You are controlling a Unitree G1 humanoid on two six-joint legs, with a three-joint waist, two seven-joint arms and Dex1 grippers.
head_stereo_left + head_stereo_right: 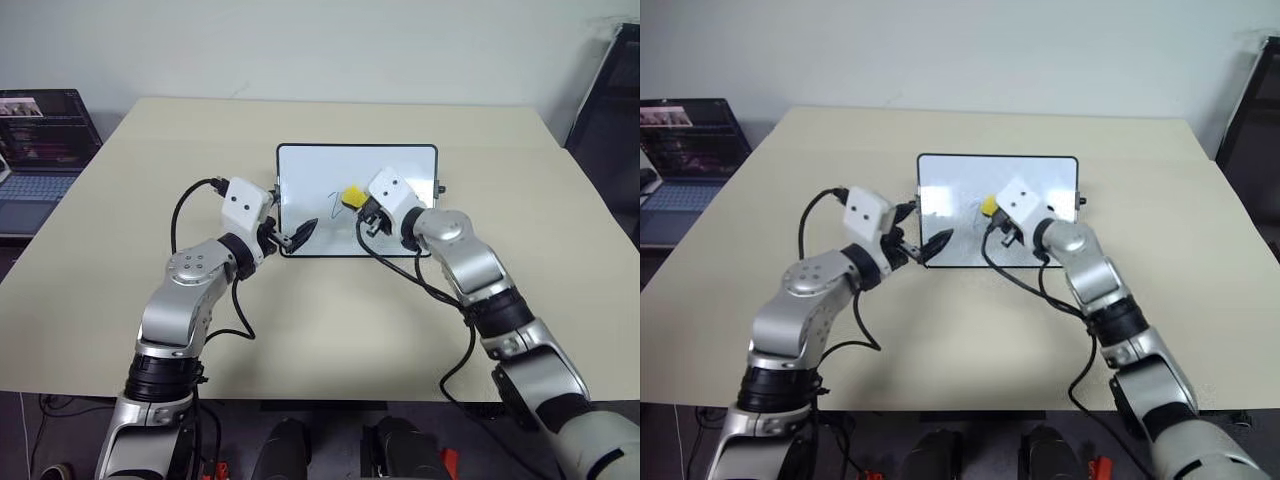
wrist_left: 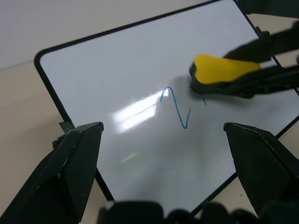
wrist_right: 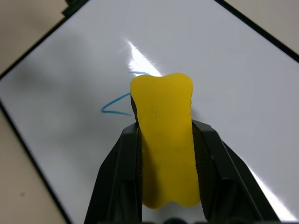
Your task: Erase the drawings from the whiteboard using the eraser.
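Drawings (image 2: 180,108) (blue squiggle, unreadable) beside eraser (image 3: 166,135) on whiteboard (image 2: 117,65).

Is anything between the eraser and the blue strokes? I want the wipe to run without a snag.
Nothing visible. The right gripper holds the eraser just over the whiteboard, right beside the drawings. The left gripper stands open at the board's near edge, off the strokes.

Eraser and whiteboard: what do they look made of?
Eraser: yellow top looks matte moulded foam or soft plastic, rounded and waisted in outline; dark underside, possibly felt. Whiteboard: glossy white surface, likely melamine or coated steel, given the bright glare streak; thin black frame looks plastic.
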